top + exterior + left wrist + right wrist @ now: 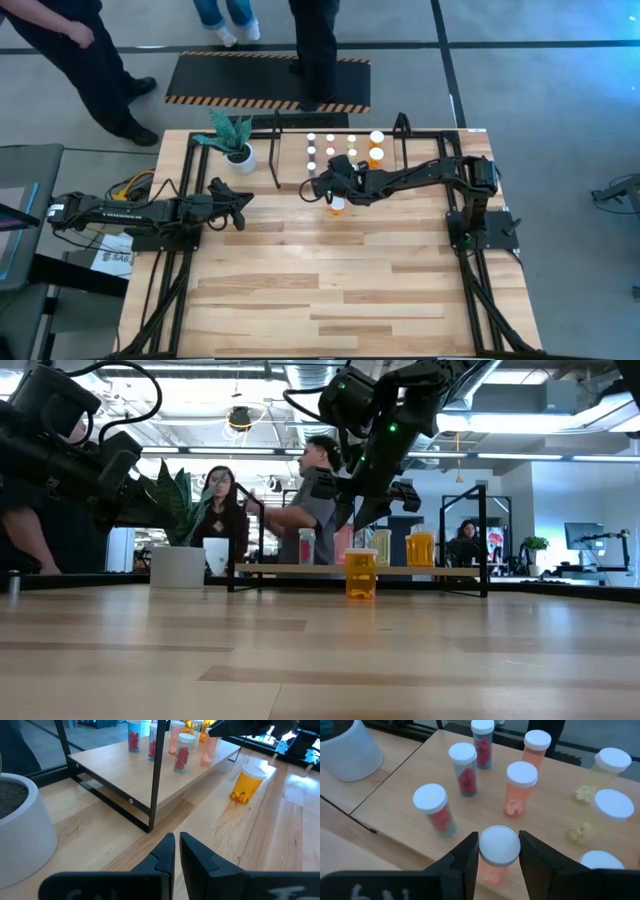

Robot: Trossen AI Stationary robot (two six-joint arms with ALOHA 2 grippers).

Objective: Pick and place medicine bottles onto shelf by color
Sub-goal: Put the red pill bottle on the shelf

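Observation:
My right gripper (499, 852) is shut on a pinkish white-capped medicine bottle (496, 865) over the near edge of the shelf (400, 780). In the left wrist view this bottle (209, 750) shows upright under the dark gripper. Several bottles stand upright on the shelf's wooden board (345, 163): reddish, pinkish and pale yellow. A larger orange bottle (338, 206) stands upright on the table in front of the shelf. My left gripper (176, 845) waits shut at the table's left (243, 203), touching nothing. My right gripper pinches the pinkish bottle's white cap (499, 845) between its two fingers, one on each side of the cap's rim. The fingers slant down from the table's right. The bottle is upright below them; whether its base touches the shelf board I cannot tell.
A white pot with a green plant (238, 150) stands at the shelf's left end. Black upright posts (157, 775) frame the shelf. People stand beyond the far edge by a black mat with striped edges (265, 80). The near half of the table (330, 290) is bare wood.

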